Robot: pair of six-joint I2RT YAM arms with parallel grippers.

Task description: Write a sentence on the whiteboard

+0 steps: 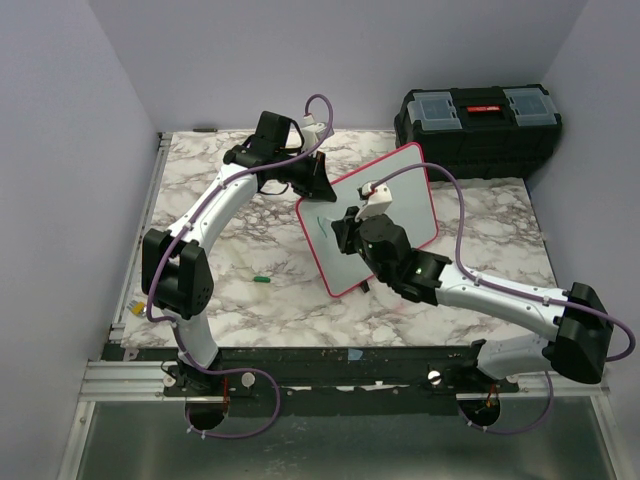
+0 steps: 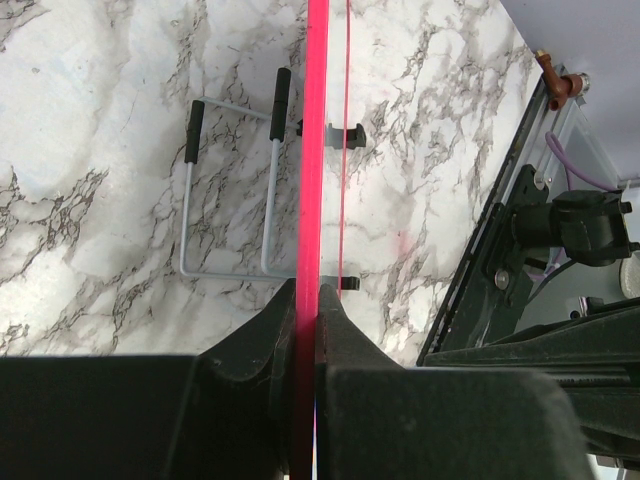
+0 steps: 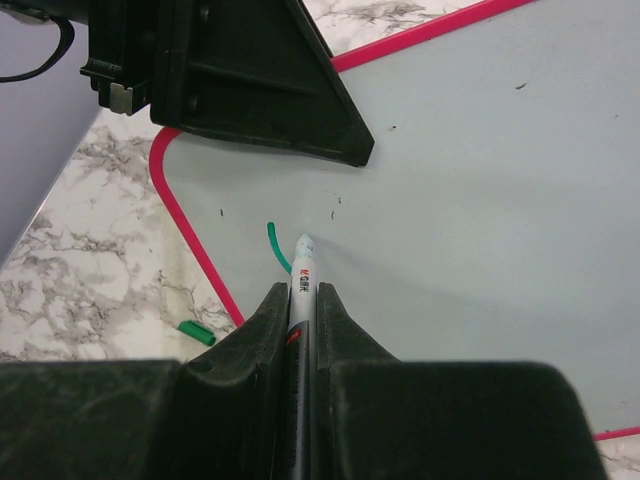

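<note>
Both arms meet at the tilted whiteboard [image 1: 410, 195], centre frame.
Left hand [image 2: 308, 295] pinches its red rim; right hand [image 3: 302, 292] pinches a marker [image 3: 303, 262], tip beside a short green stroke [image 3: 277, 246].

Top view high above near edge of bench [image 1: 250, 310], facing down; both wrist views close-up, all three sharing whiteboard [image 1: 408, 200].

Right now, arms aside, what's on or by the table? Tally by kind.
whiteboard: 1
black toolbox: 1
marker: 1
green cap: 1
wire stand: 1
Total: 5
</note>
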